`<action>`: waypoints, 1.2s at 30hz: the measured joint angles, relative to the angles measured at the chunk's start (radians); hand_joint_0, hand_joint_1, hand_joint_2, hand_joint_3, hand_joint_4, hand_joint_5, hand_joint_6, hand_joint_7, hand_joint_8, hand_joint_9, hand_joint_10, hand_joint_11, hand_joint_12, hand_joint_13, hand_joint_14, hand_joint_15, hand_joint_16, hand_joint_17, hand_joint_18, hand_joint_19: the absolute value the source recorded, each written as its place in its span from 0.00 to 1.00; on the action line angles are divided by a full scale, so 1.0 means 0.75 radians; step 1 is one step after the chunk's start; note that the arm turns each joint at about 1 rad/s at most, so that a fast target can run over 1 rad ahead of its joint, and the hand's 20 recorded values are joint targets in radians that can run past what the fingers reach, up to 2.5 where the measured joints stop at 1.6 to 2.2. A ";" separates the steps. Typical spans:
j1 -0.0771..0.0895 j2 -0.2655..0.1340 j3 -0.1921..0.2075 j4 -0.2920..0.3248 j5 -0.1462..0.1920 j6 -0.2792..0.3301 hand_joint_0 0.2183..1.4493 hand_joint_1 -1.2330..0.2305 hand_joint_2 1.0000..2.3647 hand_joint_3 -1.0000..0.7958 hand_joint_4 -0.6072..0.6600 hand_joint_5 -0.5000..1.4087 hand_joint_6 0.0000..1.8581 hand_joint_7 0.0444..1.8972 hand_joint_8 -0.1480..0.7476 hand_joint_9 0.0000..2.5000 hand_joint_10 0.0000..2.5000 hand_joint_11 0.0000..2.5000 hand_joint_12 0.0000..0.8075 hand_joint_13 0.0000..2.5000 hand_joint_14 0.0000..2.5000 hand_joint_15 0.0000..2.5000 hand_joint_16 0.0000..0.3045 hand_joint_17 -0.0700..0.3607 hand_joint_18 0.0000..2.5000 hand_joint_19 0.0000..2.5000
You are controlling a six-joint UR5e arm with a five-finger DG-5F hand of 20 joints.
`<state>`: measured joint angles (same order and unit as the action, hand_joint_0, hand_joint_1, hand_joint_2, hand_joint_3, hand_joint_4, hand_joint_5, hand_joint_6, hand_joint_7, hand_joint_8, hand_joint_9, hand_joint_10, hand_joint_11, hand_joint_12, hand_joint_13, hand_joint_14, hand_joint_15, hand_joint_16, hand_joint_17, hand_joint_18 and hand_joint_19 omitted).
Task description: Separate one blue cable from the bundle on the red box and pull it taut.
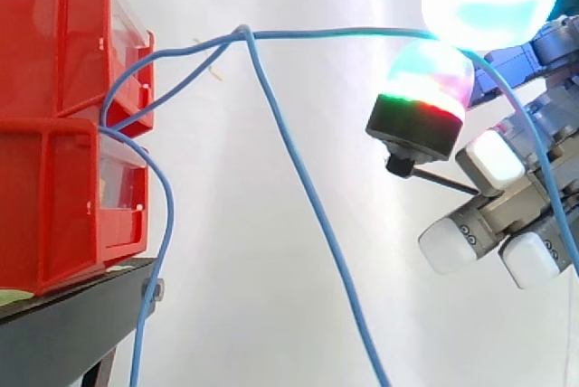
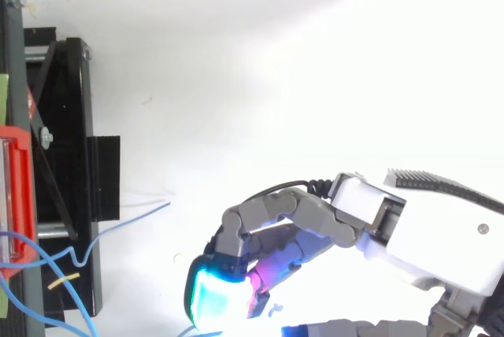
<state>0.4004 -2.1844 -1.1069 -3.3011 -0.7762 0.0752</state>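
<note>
Two stacked red bins (image 1: 54, 116) stand at the left on a black stand (image 1: 72, 310). Blue cables (image 1: 172, 57) leave the bins and meet at a kink near the top. From there one blue cable (image 1: 335, 34) runs level to the right into my hand (image 1: 511, 211). It is pinched between a cyan glowing pad (image 1: 488, 7) and a green-magenta pad (image 1: 432, 80). Another strand (image 1: 308, 197) hangs slanting down from the kink. In the top view my hand (image 2: 409, 227) reaches left, and its glowing pads (image 2: 213, 298) lie a little right of the stand.
A loose blue loop (image 1: 163, 224) droops beside the lower bin and past the stand's edge. In the top view more blue cable (image 2: 75, 262) crosses the black stand (image 2: 63, 156) next to the red bin (image 2: 16, 195). A white curtain is behind.
</note>
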 measured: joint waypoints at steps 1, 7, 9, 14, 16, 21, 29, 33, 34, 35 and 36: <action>0.000 0.000 0.000 0.000 0.000 0.000 0.23 0.33 0.16 0.51 0.52 0.22 0.48 0.61 0.59 0.43 0.00 0.20 0.56 0.31 0.00 0.12 0.19 0.47 0.33 0.10; 0.000 0.000 0.000 0.000 0.000 0.000 0.22 0.33 0.18 0.50 0.51 0.22 0.48 0.60 0.58 0.42 0.00 0.20 0.56 0.30 0.00 0.12 0.19 0.46 0.31 0.10; 0.000 0.000 0.000 0.000 0.000 0.000 0.22 0.33 0.18 0.50 0.52 0.22 0.48 0.60 0.59 0.42 0.00 0.20 0.56 0.30 0.00 0.12 0.19 0.46 0.30 0.10; 0.000 0.000 0.000 0.000 0.000 0.000 0.22 0.33 0.17 0.50 0.51 0.22 0.48 0.60 0.59 0.42 0.00 0.20 0.55 0.31 0.00 0.12 0.19 0.46 0.30 0.10; 0.000 0.000 0.000 0.000 0.000 0.000 0.22 0.33 0.17 0.50 0.51 0.22 0.48 0.60 0.58 0.42 0.00 0.20 0.55 0.31 0.00 0.13 0.19 0.46 0.30 0.10; 0.000 0.000 0.000 0.000 0.000 0.000 0.22 0.32 0.17 0.50 0.52 0.22 0.48 0.59 0.58 0.42 0.00 0.20 0.55 0.31 0.00 0.13 0.19 0.46 0.30 0.10; 0.000 0.000 -0.001 0.000 0.000 0.000 0.22 0.32 0.18 0.50 0.51 0.22 0.48 0.60 0.58 0.42 0.00 0.20 0.54 0.31 0.00 0.13 0.18 0.45 0.30 0.10; 0.000 0.000 0.000 0.000 0.000 0.000 0.23 0.32 0.17 0.50 0.52 0.22 0.48 0.60 0.58 0.42 0.00 0.20 0.54 0.31 0.00 0.13 0.18 0.45 0.30 0.10; 0.000 0.000 0.000 0.000 0.001 0.000 0.23 0.32 0.17 0.50 0.52 0.22 0.48 0.60 0.58 0.42 0.00 0.20 0.54 0.31 0.00 0.13 0.18 0.45 0.30 0.10; 0.000 0.000 0.000 0.000 0.001 0.000 0.23 0.32 0.16 0.50 0.51 0.22 0.48 0.60 0.59 0.42 0.00 0.20 0.54 0.31 0.00 0.13 0.18 0.45 0.30 0.10; 0.000 0.000 -0.001 0.000 0.001 0.000 0.23 0.32 0.16 0.50 0.52 0.22 0.48 0.60 0.58 0.42 0.00 0.20 0.55 0.31 0.00 0.13 0.18 0.45 0.30 0.10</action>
<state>0.4004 -2.1844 -1.1073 -3.3011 -0.7757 0.0751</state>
